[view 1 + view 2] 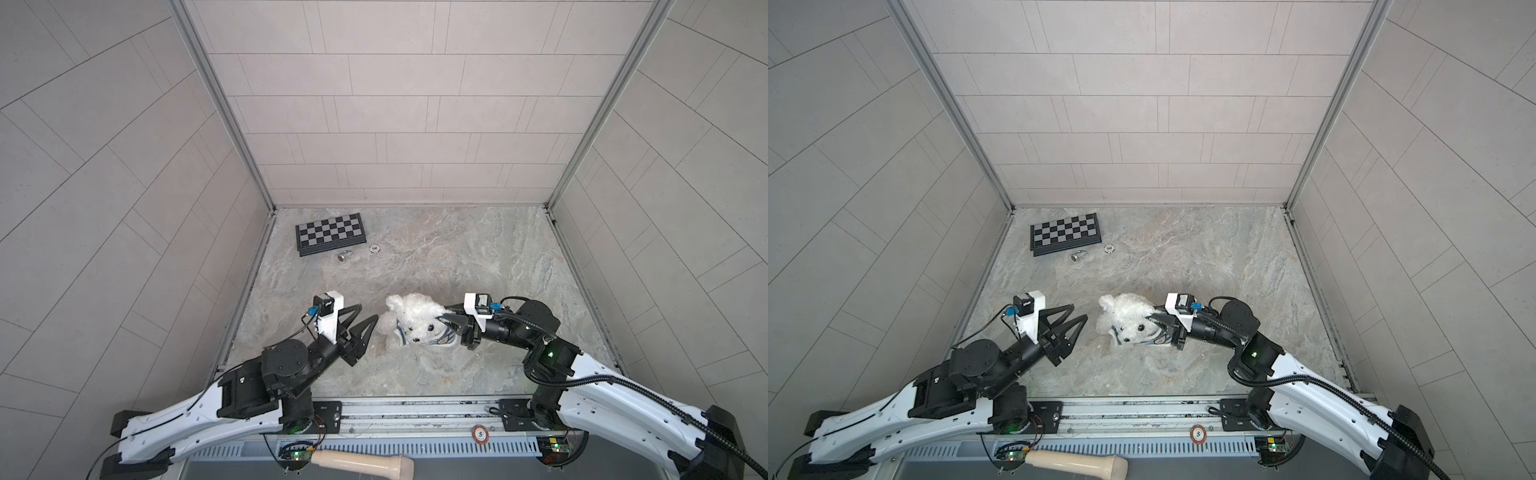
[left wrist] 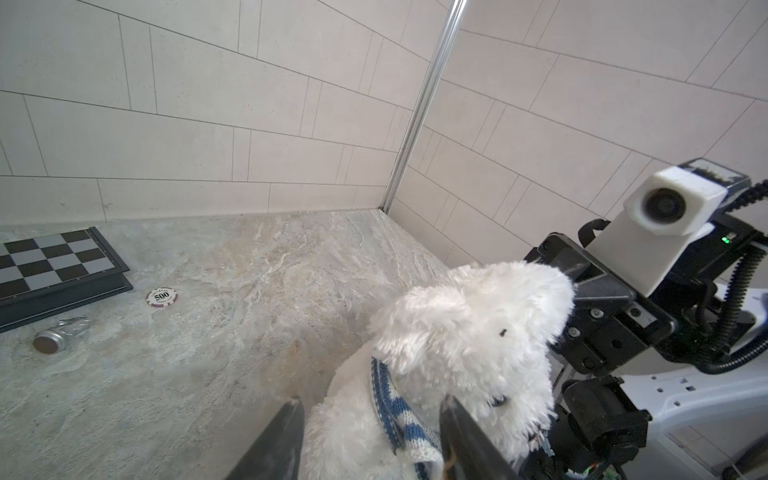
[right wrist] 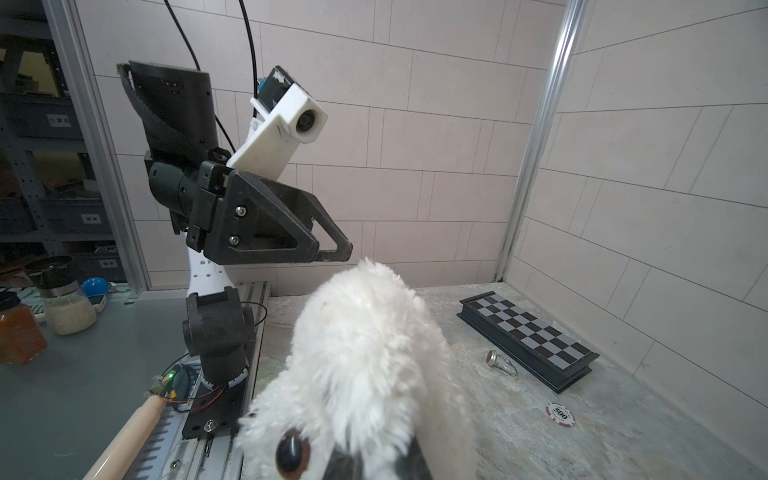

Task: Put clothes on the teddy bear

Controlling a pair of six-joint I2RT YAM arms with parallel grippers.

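Flanking one teddy bear [image 1: 415, 309], two grippers [image 1: 369, 311] [image 1: 441, 316]

We see the teddy bear [image 1: 415, 318], a fluffy white plush with small dark eyes and a dark nose, lying between our two grippers. It is propped up rather than flat. One side of its head is pressed against the tips of the right gripper [image 1: 442, 319], which is clamped into the fur there. Its face sits just beside those tips. Its far side lies just short of the spread fingers of the left gripper [image 1: 366, 315], apart from them. A blue-and-white striped shirt [image 1: 448, 340] is bunched round its neck under the chin, straight ahead of the left gripper, with bare white fur beside it.
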